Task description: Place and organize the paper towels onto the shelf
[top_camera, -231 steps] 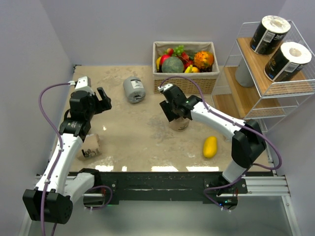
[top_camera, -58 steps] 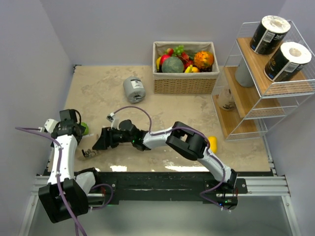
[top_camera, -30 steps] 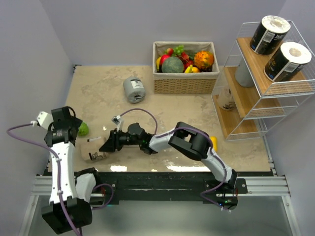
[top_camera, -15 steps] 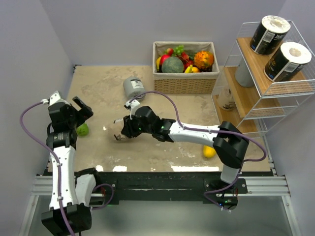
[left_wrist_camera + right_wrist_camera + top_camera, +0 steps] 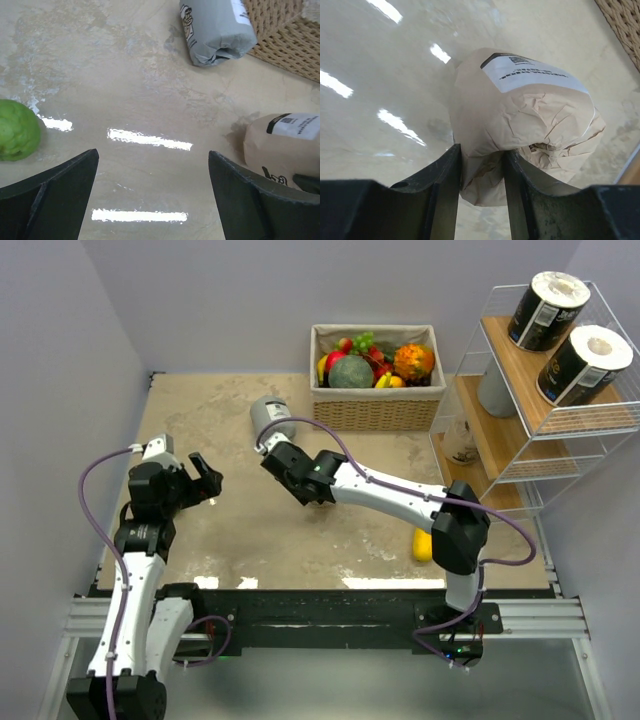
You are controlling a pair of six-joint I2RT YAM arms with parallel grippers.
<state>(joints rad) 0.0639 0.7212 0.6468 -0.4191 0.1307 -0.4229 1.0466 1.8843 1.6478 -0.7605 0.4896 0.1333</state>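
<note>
My right gripper [image 5: 482,156] is shut on a tan paper towel roll [image 5: 525,115] and pinches its crumpled end, holding it just above the table. In the top view this gripper [image 5: 300,480] is at mid-table and hides the roll. My left gripper [image 5: 152,160] is open and empty, at the left [image 5: 205,476]. A grey roll [image 5: 215,30] lies on its side by the basket [image 5: 268,418]. The shelf [image 5: 520,430] stands at the right with two black rolls [image 5: 548,308] [image 5: 583,362] on its top board, a grey roll [image 5: 494,390] on the middle board and a pale roll [image 5: 462,445] on the lower board.
A wicker fruit basket [image 5: 375,408] stands at the back centre. A yellow mango [image 5: 422,544] lies near the right arm's elbow. A green fruit [image 5: 17,130] lies on the table to the left of my left gripper. Walls close in the left and back.
My right arm took the tan roll from the front left and has carried it right and back to mid-table. My left arm has swung to the right, still open.
</note>
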